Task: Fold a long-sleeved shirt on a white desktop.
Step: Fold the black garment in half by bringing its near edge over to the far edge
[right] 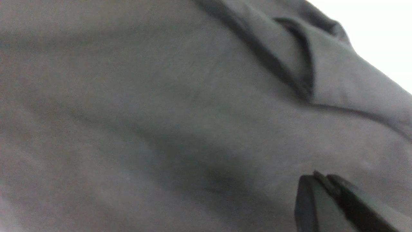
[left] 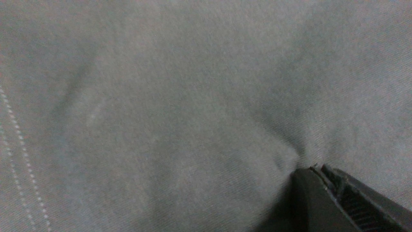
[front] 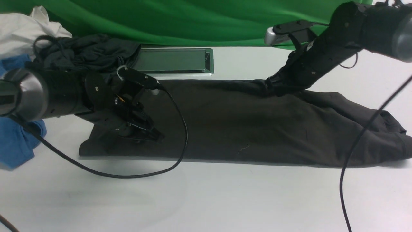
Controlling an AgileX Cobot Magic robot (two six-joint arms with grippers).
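The long-sleeved shirt [front: 244, 125] lies as a long dark strip across the white desktop [front: 206, 199], with bunched folds at its right end. My left gripper [front: 159, 138] rests on the shirt's left end, jaws shut. In the left wrist view the knit [left: 161, 112] puckers into the closed tips of the left gripper [left: 317, 169]. My right gripper [front: 272, 88] sits at the shirt's far edge, where the cloth rises slightly into it. In the right wrist view the right gripper [right: 317, 175] is shut against the fabric [right: 161, 129].
A grey metal hatch [front: 173, 61] lies behind the shirt. At the far left is a pile with a slate-grey garment [front: 87, 53], a white cloth [front: 22, 29] and a blue garment [front: 16, 141]. Black cables [front: 180, 129] hang over the shirt. A green backdrop [front: 193, 19] closes the far side.
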